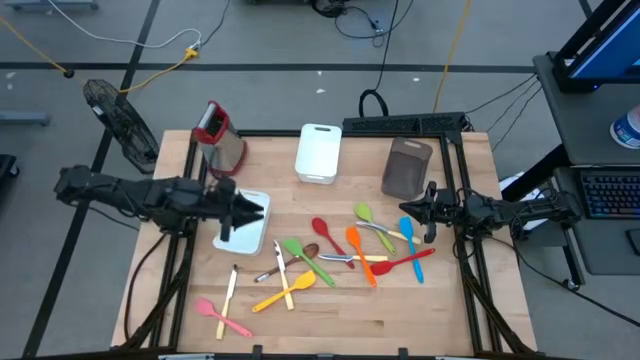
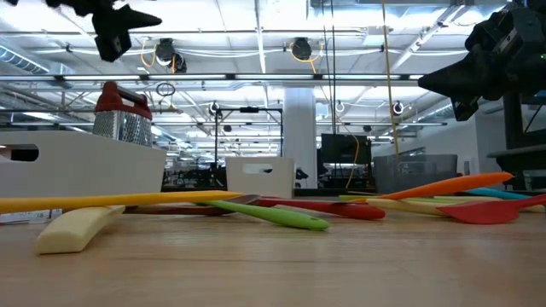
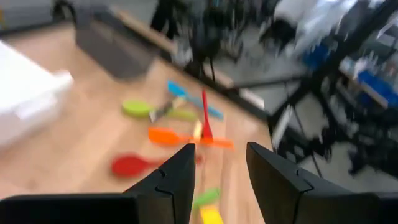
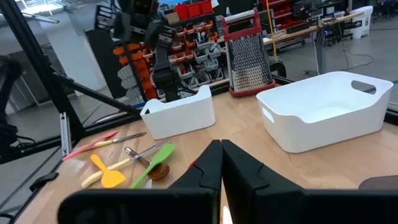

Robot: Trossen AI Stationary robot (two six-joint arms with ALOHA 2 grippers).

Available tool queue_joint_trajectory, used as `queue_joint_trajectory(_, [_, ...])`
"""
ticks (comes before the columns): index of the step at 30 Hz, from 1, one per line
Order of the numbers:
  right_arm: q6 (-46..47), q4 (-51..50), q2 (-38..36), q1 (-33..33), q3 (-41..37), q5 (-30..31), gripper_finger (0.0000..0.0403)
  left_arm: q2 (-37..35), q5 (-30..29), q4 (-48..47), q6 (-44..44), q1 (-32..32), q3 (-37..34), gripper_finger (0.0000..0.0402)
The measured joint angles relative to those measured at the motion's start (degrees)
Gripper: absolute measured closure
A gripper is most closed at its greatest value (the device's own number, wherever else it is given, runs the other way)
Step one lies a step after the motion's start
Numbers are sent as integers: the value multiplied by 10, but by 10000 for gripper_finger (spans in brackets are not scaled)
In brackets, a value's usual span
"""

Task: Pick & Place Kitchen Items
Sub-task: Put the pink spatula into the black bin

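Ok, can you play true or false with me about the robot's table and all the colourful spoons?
1. The left tool has its fingers open with nothing between them. True.
2. The right tool is holding a blue spoon. False: its fingers are shut together and hold nothing.
3. The box grater has a red top. True.
4. All the utensils are already inside the white bin. False: utensils such as the orange spatula and pink spatula lie on the wooden table.
5. The grey bin sits beside the white bin. True.
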Motion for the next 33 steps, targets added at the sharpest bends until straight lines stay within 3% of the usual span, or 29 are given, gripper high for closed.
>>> queue_joint_trajectory(4, [0, 0, 0, 0, 0, 0, 399, 64, 66, -28, -53, -19, 55, 252])
queue_joint_trajectory(10, [-11, 0, 0, 0, 0, -1, 399, 110, 158, 60, -66, -36, 59, 252])
queue_joint_trajectory(14, [-17, 0, 0, 0, 0, -1, 399, 132, 131, 123, -89, -37, 59, 252])
queue_joint_trajectory(18, [-17, 0, 0, 0, 0, -1, 399, 146, 133, 135, -235, -24, 59, 252])
queue_joint_trajectory(28, [-70, 0, 0, 0, 0, 1, 399, 179, 95, -46, -444, -84, 59, 252])
queue_joint_trajectory(33, [-73, 0, 0, 0, 0, 1, 399, 195, 81, -73, -549, -148, 60, 252])
